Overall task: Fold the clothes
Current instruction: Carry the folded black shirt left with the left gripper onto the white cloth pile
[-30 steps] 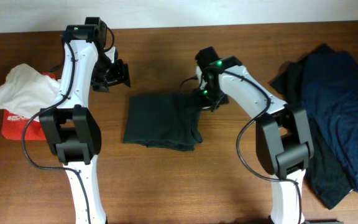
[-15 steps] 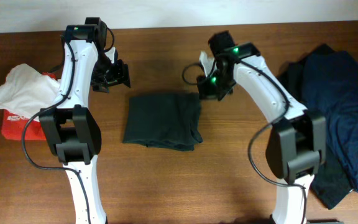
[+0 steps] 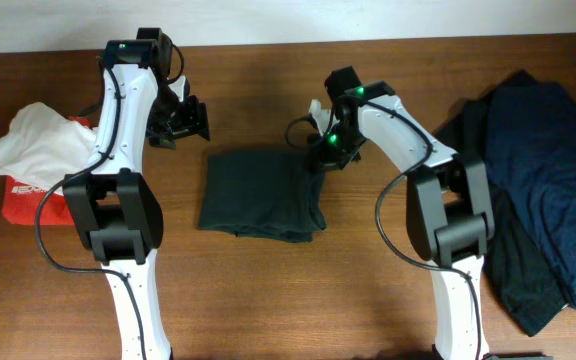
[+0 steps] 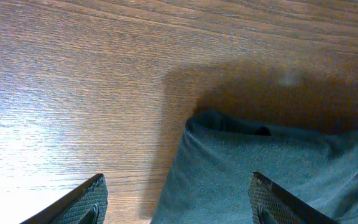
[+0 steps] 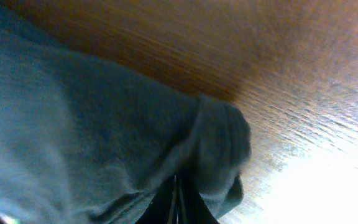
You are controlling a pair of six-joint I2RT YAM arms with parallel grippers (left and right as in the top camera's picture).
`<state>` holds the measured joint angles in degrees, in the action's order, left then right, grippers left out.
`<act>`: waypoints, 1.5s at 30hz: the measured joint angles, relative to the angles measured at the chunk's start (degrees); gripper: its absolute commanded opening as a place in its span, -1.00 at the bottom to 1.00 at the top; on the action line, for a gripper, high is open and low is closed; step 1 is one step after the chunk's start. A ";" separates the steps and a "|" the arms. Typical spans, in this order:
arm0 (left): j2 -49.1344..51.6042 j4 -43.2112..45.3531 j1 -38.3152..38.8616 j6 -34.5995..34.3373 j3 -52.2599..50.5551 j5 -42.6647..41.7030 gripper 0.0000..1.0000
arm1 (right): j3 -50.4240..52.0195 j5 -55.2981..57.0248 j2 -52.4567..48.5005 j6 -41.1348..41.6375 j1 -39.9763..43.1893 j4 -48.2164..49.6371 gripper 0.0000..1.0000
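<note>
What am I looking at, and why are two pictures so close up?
Two white robot arms sit at a wooden table, meant to fold clothes. One picture looks down from above; the two close ones come from cameras on the arms' wrists. In the middle lies a dark garment, already folded. A pile of navy and black clothes waits at one side, a white garment and a red garment at the other. The left gripper hangs open above the dark garment's corner, holding nothing. The right gripper is shut, its tip against another corner; whether it pinches cloth is unclear.
</note>
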<state>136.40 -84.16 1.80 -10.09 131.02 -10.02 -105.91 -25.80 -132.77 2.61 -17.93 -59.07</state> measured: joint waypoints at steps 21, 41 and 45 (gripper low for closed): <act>1.66 -1.03 0.33 15.17 0.02 -15.21 0.74 | -12.35 17.88 7.54 6.27 7.61 -22.88 -0.67; 16.94 1.88 7.39 36.13 0.52 -35.08 -0.99 | -17.31 18.32 10.56 6.12 9.92 -30.23 -0.68; 16.94 1.53 7.43 35.54 0.68 -34.51 -0.99 | -17.31 18.97 10.56 5.75 9.92 -30.84 -0.68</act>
<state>153.34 -82.63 9.23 25.45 131.70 -44.53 -123.22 -6.83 -122.21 8.36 -8.01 -89.91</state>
